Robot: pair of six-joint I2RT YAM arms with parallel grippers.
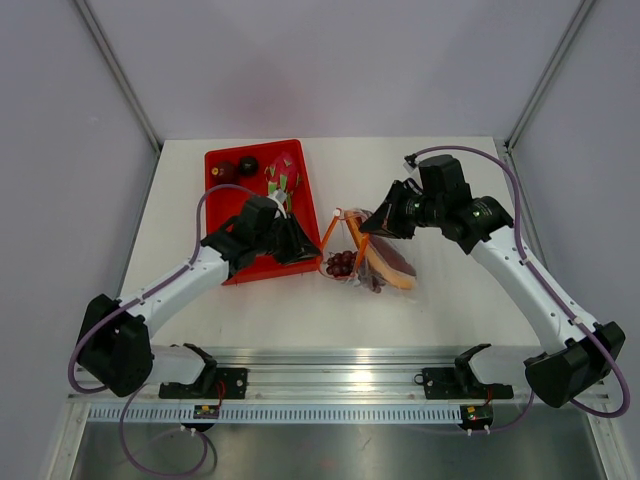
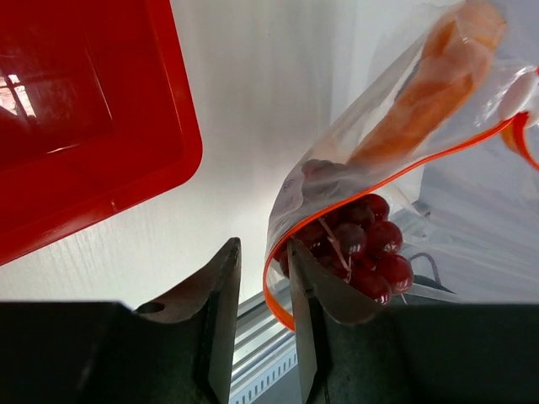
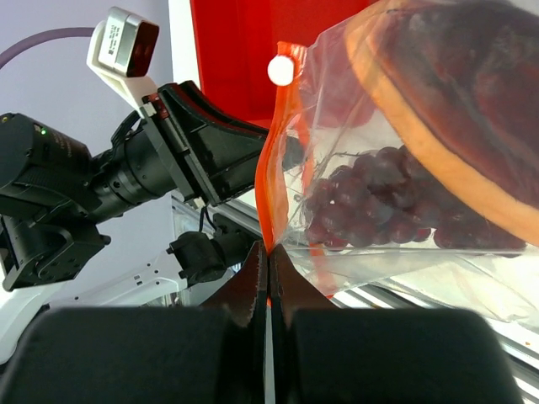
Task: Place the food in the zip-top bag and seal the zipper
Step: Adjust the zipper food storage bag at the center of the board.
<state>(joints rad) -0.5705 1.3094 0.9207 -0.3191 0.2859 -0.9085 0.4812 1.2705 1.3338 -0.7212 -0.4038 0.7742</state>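
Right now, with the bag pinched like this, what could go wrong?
The right hand pinches only the zipper edge of the zip-top bag; it could slip. Grapes sit at the open mouth and could roll out. Fruit lies in the red bin; sealing now would strand it.

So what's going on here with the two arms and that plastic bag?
Two robot arms are packing food into a zip-top bag. The right gripper is shut on the orange zipper strip; the left gripper, jaws slightly apart, sits at the bag's mouth. Grapes and an orange-edged piece are inside, three pieces wait in the red bin, and the mouth is open.
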